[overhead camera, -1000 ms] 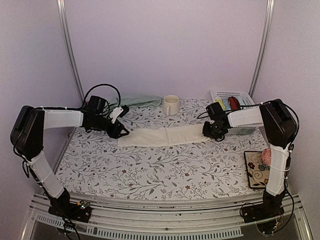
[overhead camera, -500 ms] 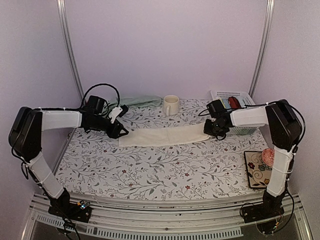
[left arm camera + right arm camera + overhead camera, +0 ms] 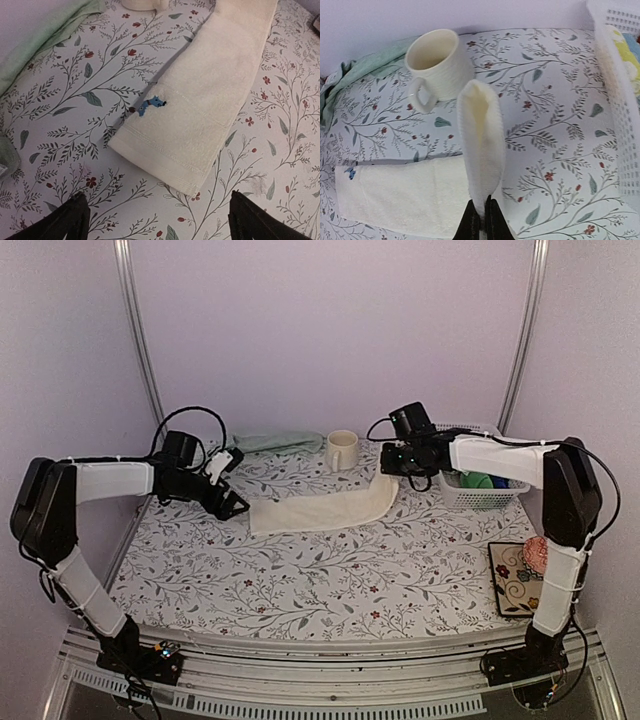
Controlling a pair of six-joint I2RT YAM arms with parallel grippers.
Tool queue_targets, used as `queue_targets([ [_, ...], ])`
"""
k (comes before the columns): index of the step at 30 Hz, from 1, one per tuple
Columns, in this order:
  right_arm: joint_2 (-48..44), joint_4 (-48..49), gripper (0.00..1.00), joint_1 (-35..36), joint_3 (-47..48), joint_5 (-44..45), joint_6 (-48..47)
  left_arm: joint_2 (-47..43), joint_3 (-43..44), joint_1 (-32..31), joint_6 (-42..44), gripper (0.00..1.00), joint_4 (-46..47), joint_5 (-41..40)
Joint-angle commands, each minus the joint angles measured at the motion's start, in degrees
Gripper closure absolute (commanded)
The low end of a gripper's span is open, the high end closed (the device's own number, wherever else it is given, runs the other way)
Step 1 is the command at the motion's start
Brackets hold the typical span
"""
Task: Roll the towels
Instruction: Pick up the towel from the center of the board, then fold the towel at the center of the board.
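Tabletop point(image 3: 300, 585): right jaws tight on towel point(image 3: 481, 145)

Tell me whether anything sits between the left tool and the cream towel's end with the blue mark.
Nothing visible does. The left tool hangs open just short of the cream towel at its marked end, with only bare table cover between them.
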Motion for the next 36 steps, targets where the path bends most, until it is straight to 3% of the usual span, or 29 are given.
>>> queue_targets([
  [1,6.4,-0.2,0.98,6.9,7.2,-3.8,-3.7,-2.7,-1.8,3.7,0.1,0.03,-1.0,1.3],
  [14,23.8,-5.4,0.98,15.9,31.1,-8.9,-5.2,-5.6,-5.8,10.3,0.2,0.03,0.6,4.0],
  [36,32.8,3.5,0.97,18.7,35.8,-16.9,-4.0,-5.1,-6.2,11.1,-0.7,0.03,1.8,6.2],
])
